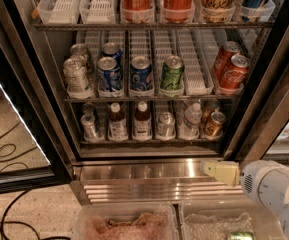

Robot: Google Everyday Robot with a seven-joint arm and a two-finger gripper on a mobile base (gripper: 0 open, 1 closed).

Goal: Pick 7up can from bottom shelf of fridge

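The fridge [59,134] stands open in front of me. On its bottom shelf [149,140] the 7up can [165,124], pale silver with a shiny top, stands upright in a lane right of the middle. It is between a brown bottle [142,121] and a clear bottle [190,121]. A slim striped silver can [89,127] is at the far left and a gold can [214,124] at the far right. My gripper [215,170] on the white arm [274,189] is at the lower right, in front of the ribbed steel base, below and right of the 7up can.
The middle rack holds silver, blue, bright green [173,74] and red cans [231,73]. The glass door [14,134] hangs open at the left, with cables [4,154] on the floor. Two clear plastic bins [126,224] sit below the steel base [144,181].
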